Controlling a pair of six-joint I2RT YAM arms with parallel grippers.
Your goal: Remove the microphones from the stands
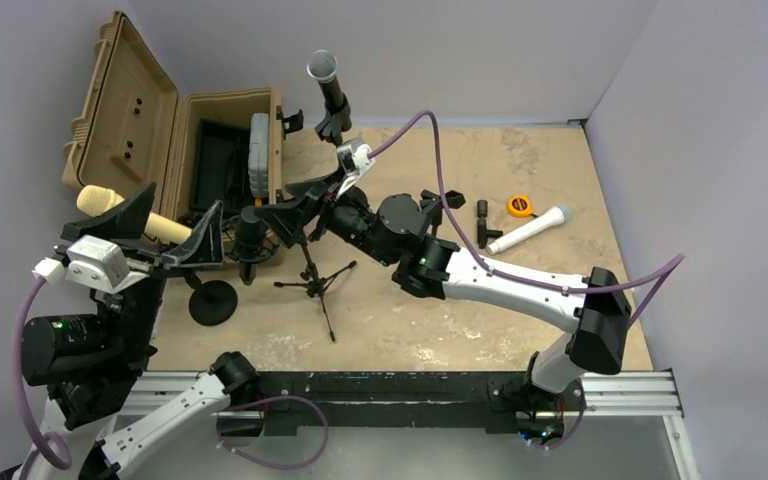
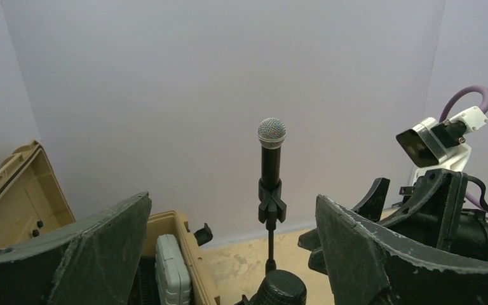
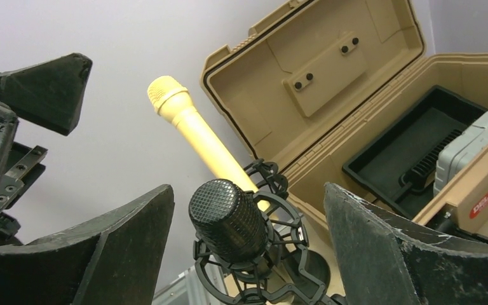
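Top view: the black studio microphone [image 1: 252, 232] sat upright in its mount at the left middle of the table [image 1: 560, 160], in front of the open tan case [image 1: 230, 110]. The left claw [image 1: 182, 215] and right claw [image 1: 278, 205] flanked it from either side, neither holding anything. A yellow microphone [image 1: 125, 210] slanted just beside it. A tripod [image 1: 312, 285] and a round base [image 1: 212, 300] stood nearer the arms; which one carries the black mic was not clear.

Left wrist view: fingers were spread wide, with only the mic's top showing at the bottom edge between them. A silver-headed microphone [image 2: 271, 159] stood on a far stand.

Right wrist view: fingers were spread wide as well, the mic head centred in the gap and apart from both pads. The shock mount [image 3: 273, 267] caged its lower body.

Risks, as judged:
- Closing low would catch the cage rather than the mic body, and a pull would then lift or tip the whole stand
- The claws are near each other, so closing together may make them collide
- A sideways pull could knock the yellow microphone
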